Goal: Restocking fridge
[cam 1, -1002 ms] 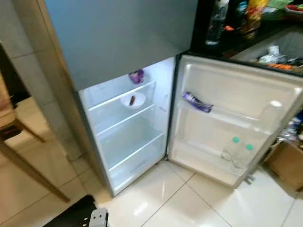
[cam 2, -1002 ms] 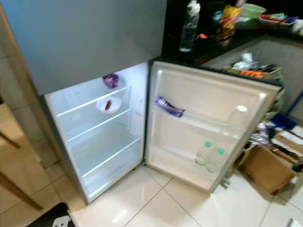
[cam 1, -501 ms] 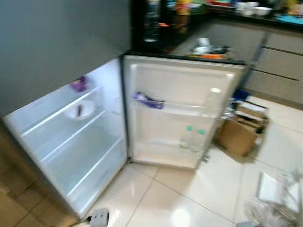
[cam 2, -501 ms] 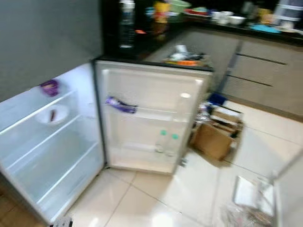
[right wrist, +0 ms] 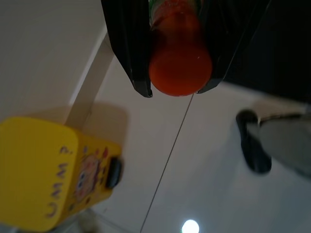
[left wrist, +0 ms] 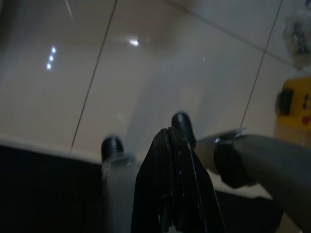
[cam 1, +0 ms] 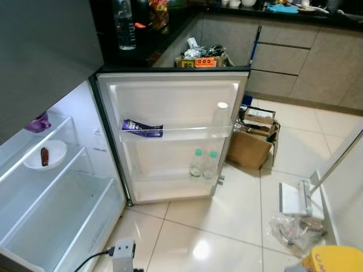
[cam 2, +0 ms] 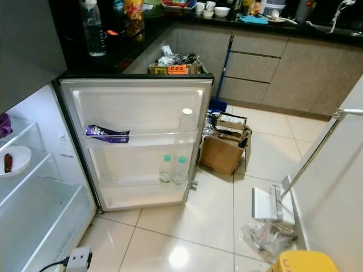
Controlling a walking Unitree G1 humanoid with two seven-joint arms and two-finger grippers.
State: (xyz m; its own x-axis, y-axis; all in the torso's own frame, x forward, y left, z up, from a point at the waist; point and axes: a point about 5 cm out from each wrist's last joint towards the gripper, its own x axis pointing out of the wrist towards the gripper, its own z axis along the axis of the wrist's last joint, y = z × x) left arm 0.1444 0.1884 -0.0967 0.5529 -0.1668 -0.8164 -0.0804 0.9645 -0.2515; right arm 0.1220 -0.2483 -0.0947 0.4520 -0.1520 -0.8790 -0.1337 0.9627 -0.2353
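The fridge's lower compartment stands open at the left, its shelves (cam 1: 51,192) lit and mostly bare. A white bowl (cam 1: 44,154) with a small brown item sits on one shelf, and a purple thing (cam 1: 37,123) on the shelf above. The open door (cam 1: 170,102) holds a purple packet (cam 1: 142,128), a clear bottle (cam 1: 221,118) and two green-capped bottles (cam 1: 203,164). My right gripper (right wrist: 177,90) hangs over the floor, shut on a red sauce bottle (right wrist: 180,63). Low over the tiles, my left gripper (left wrist: 170,133) is shut with nothing in it.
A yellow box (cam 2: 303,262) lies on the floor at the lower right, beside a crumpled plastic bag (cam 1: 298,229) and a white dustpan-like thing (cam 1: 298,198). An open cardboard box (cam 1: 252,144) sits behind the door. Part of my left arm shows near the fridge. A water bottle (cam 1: 123,25) stands on the dark counter.
The camera has swung to the right: the fridge interior slid to the left edge, and the kitchen floor, cabinets and yellow box came into view. Things in the fridge have not moved.
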